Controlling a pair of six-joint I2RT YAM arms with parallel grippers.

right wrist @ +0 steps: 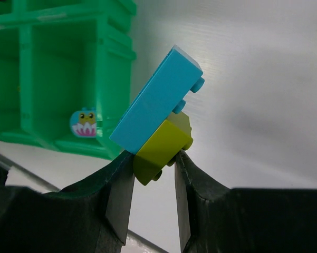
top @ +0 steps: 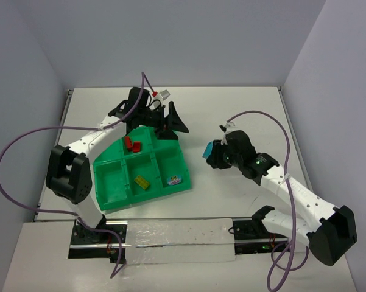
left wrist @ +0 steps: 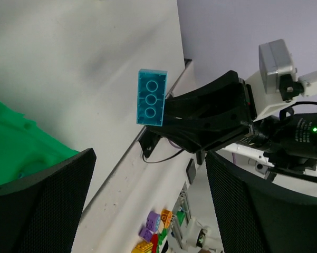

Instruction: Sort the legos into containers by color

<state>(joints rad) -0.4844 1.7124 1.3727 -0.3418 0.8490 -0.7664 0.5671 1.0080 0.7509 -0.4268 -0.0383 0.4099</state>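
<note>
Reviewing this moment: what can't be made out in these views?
Top view: the tray's far corner, covered by the left end effector.
Top view: the yellow-green brick, hidden under the blue brick in the right end effector.
Left wrist view: colored pieces at the bottom edge, blurred and too small to identify.

Count: 1 tray (top: 109, 179) with 6 compartments (top: 162, 159). Bricks, 6 total: 2 red bricks (top: 132, 144), 1 yellow brick (top: 142, 182), 1 blue brick (right wrist: 155, 100), 1 yellow-green brick (right wrist: 162, 145), 1 blue printed brick. 2 purple cables (top: 24, 140).
</note>
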